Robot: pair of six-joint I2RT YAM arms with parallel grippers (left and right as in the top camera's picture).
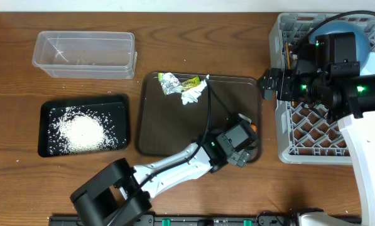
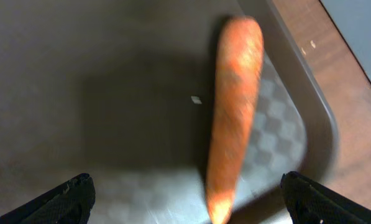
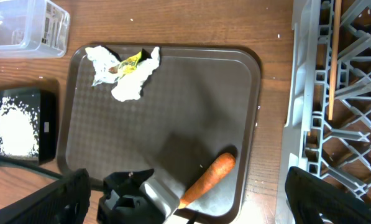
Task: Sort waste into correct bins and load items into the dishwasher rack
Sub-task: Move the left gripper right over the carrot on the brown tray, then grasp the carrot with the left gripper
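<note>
A small orange carrot (image 2: 235,112) lies in the near right corner of the brown serving tray (image 1: 174,125); it also shows in the right wrist view (image 3: 210,177). My left gripper (image 2: 188,199) is open, its fingers on either side of the carrot's near tip, not touching it. Crumpled foil (image 3: 101,59), the green-yellow wrapper (image 3: 130,61) and the white tissue (image 3: 132,84) lie at the tray's far edge. My right gripper (image 1: 267,83) is open and empty, beside the grey rack (image 1: 313,144). A chopstick (image 3: 332,62) lies in the rack. A blue bowl (image 1: 357,34) sits at the rack's far side, partly hidden by the right arm.
The black tray (image 1: 49,113) holding white rice (image 1: 80,132) sits at the left. The clear tub (image 1: 85,54) stands behind it. The left arm (image 1: 168,166) crosses the brown tray's near edge. Bare wood shows between the tray and the rack.
</note>
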